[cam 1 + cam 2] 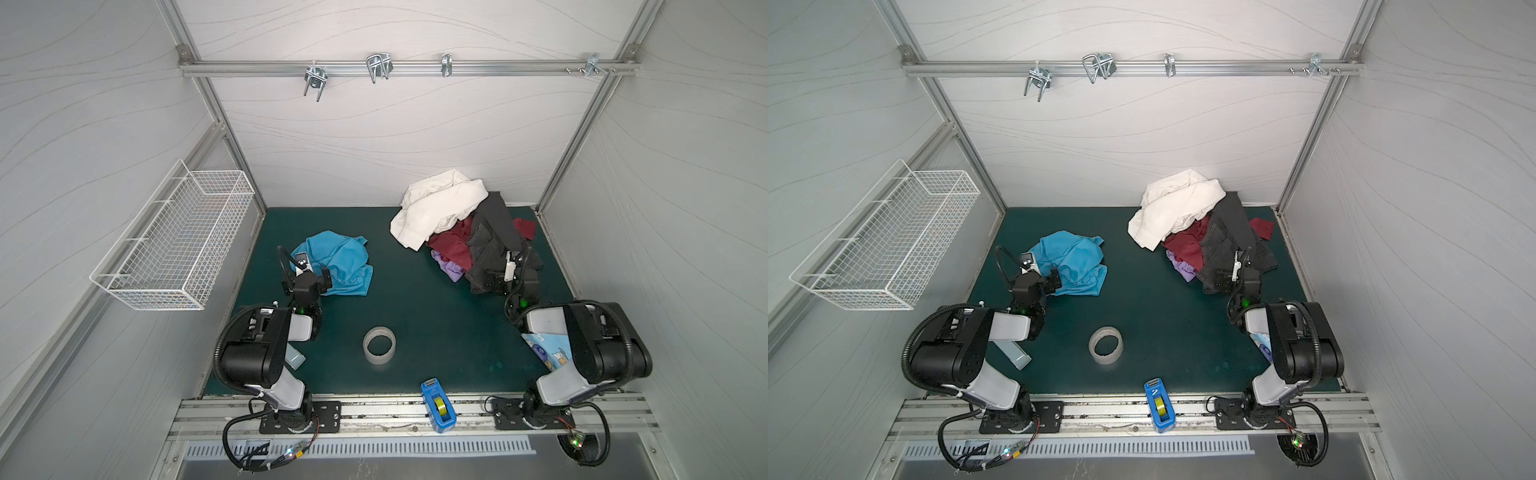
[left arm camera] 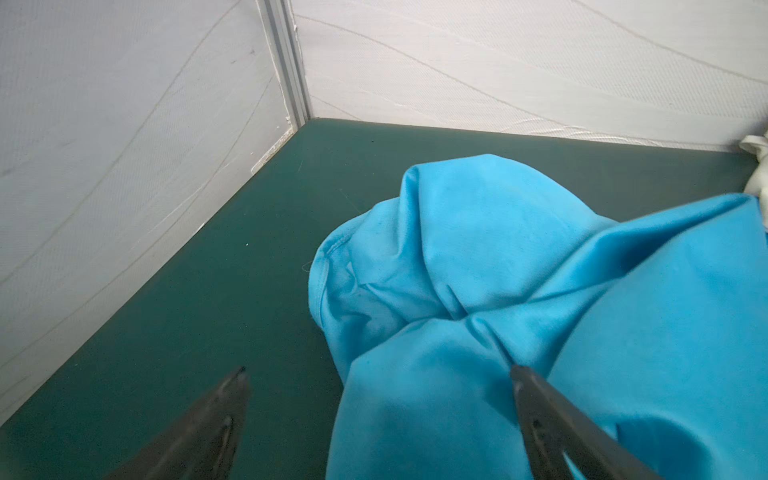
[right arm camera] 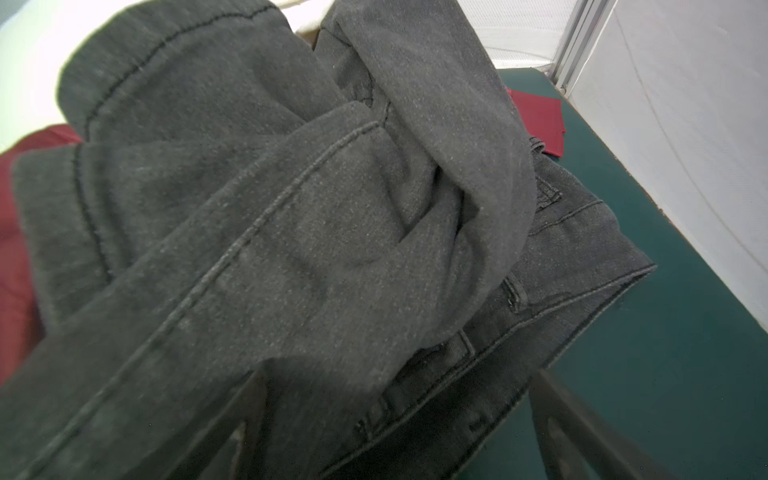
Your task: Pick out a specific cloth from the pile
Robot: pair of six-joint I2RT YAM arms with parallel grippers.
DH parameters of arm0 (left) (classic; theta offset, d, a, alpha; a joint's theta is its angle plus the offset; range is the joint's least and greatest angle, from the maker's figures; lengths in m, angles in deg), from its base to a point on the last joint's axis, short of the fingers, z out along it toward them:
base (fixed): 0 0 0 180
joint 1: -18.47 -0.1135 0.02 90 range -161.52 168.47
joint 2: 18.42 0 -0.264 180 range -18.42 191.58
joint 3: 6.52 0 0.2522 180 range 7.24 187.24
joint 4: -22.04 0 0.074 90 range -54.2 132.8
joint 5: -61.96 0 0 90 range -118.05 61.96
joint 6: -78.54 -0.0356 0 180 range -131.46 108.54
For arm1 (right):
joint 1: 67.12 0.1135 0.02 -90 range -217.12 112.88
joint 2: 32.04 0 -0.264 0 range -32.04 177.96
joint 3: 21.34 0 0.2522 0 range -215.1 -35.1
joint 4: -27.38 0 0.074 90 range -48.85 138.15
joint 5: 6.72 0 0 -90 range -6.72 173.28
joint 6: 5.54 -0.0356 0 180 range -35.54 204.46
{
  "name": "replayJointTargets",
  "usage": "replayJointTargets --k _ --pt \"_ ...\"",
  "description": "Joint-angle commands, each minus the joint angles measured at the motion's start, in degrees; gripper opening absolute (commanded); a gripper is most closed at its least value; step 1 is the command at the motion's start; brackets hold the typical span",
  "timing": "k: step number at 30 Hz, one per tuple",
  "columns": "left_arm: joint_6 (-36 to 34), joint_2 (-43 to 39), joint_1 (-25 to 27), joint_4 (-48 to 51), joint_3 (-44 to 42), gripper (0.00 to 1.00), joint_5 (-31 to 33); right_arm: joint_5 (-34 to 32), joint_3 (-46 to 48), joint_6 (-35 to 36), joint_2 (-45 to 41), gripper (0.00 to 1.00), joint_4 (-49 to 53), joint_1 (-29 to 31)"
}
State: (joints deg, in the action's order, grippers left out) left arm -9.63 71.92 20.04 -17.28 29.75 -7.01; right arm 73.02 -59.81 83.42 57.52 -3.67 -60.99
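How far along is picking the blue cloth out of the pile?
Done: the blue cloth lies alone on the mat, apart from the pile. In hand: nothing; the left gripper is open at its edge, the right gripper open at the dark grey garment. Left: probably only retracting.

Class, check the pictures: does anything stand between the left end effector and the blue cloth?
Nothing visible does. The left end effector hangs open right at the blue cloth, which lies alone on the green mat, apart from the pile.
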Motion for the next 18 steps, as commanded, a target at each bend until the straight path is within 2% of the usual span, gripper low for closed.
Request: replayJointTargets --k 1,18 --pt "2.09 -0.85 -0.90 2.46 0.97 0.99 -2.29 3.10 -0.69 -0.28 0.46 0.99 -0.63 -0.33" --pt "2.23 -1.18 -1.08 2.37 0.69 0.99 -2.66 3.13 -0.52 -0.32 0.22 0.99 -0.62 -0.35"
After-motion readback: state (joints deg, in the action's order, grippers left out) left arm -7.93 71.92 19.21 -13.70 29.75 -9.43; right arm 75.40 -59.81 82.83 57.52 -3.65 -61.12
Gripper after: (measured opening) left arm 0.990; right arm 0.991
